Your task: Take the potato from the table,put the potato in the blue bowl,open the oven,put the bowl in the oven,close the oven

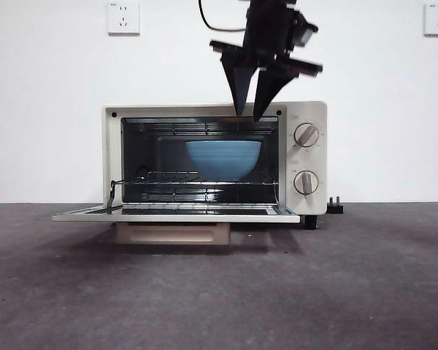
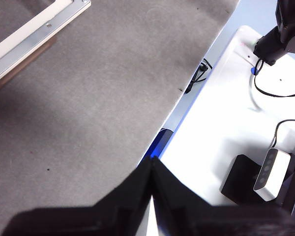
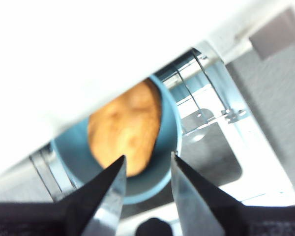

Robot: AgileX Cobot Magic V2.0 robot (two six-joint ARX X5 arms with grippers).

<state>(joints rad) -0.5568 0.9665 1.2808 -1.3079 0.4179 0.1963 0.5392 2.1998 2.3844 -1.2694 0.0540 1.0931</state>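
Front view: the oven (image 1: 214,160) is sitting on the table (image 1: 219,292) with its door (image 1: 175,214) lying fully open; the blue bowl (image 1: 223,158) is resting on the wire rack (image 1: 197,179) inside; the right gripper (image 1: 250,113) is hanging above the oven's top edge, jaws slightly apart, gripping nothing. Left wrist view: the left gripper (image 2: 151,169) is waiting over the table's edge, jaws pressed together. Right wrist view: the potato (image 3: 125,132) is lying inside the blue bowl (image 3: 169,128), seen between the parted jaws.
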